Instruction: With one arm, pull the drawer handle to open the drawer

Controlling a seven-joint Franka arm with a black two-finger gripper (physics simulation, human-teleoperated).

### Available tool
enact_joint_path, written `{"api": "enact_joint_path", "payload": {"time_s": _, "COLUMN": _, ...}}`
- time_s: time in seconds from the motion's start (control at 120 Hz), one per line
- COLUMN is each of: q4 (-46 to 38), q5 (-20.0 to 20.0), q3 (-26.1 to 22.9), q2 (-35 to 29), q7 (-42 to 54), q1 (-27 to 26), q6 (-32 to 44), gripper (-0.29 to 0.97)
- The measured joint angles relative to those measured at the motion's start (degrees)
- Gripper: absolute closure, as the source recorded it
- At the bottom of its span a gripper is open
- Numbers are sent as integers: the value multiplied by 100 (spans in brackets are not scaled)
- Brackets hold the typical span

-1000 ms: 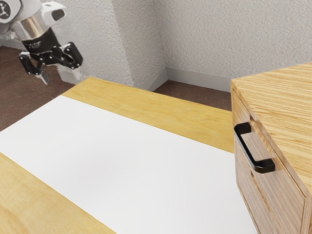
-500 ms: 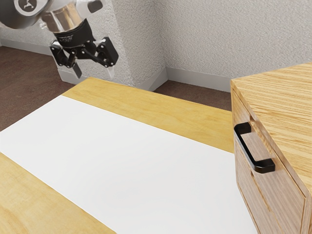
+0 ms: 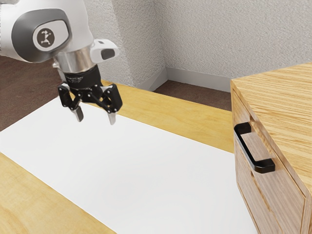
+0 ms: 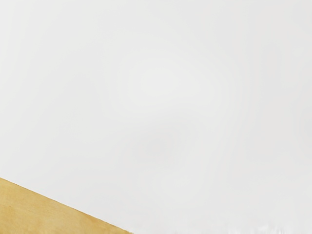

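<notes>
A pale wooden tabletop [image 3: 185, 114] spans the exterior view, and a broad white sheet [image 3: 136, 170] lies flat across its middle, running from 10 o'clock down to 5 o'clock. At 3 to 4 o'clock a light-wood cabinet [image 3: 285, 97] stands on the tabletop's edge, its front face turned toward the sheet. The white and grey arm [image 3: 48, 34] enters at 10 to 11 o'clock and points steeply down. The drawer [image 3: 246, 168] sits in the cabinet's front, and as far as this angle tells it is level with that face. The black tool [image 3: 95, 120] hangs above the sheet's 10 o'clock end, clear of the surface, its two fingers spread apart and released, gripping nothing. The black bar handle [image 3: 252, 148] is mounted on the drawer front, toward 3 o'clock from the tool and well apart from it. Under the hand, the wrist view shows the white sheet [image 4: 156, 97] with a strip of bare tabletop [image 4: 39, 209] beside it.
</notes>
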Motion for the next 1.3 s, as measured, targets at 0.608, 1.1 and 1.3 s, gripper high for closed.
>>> {"api": "enact_joint_path", "payload": {"time_s": 0.608, "q4": -607, "q5": -288, "q3": -11, "q2": -46, "q7": 2385, "q1": -597, "q6": 1546, "gripper": 0}}
{"api": "enact_joint_path", "payload": {"time_s": 1.1, "q4": -615, "q5": -445, "q3": -10, "q2": -260, "q7": 701, "q1": -1143, "q6": 600, "gripper": 0}}
{"api": "enact_joint_path", "payload": {"time_s": 1.3, "q4": -201, "q5": -1010, "q3": 54, "q2": -89, "q7": -1172, "q1": -599, "q6": 501, "gripper": 0}}
